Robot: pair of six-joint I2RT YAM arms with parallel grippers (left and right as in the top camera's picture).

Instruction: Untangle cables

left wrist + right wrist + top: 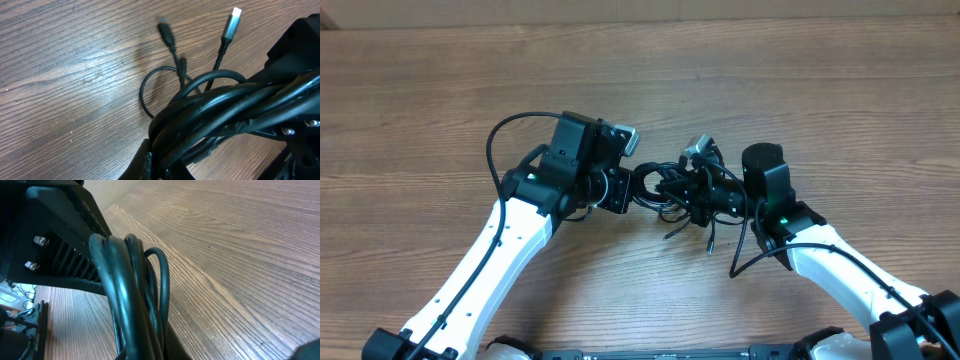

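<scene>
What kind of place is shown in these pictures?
Probably a robotics lab or test bench, though little of the room shows: a wood-grain table, a white robot left arm and right arm over it, and a bundle of black cables between them.

The cables (668, 190) fill the whole gap between the left gripper (634, 189) and the right gripper (694, 196). Ahead of the left gripper, loose plug tips (232, 22) hang above the table (60, 75), with open wood to their left. To the right gripper's right, the wood is open too.
</scene>
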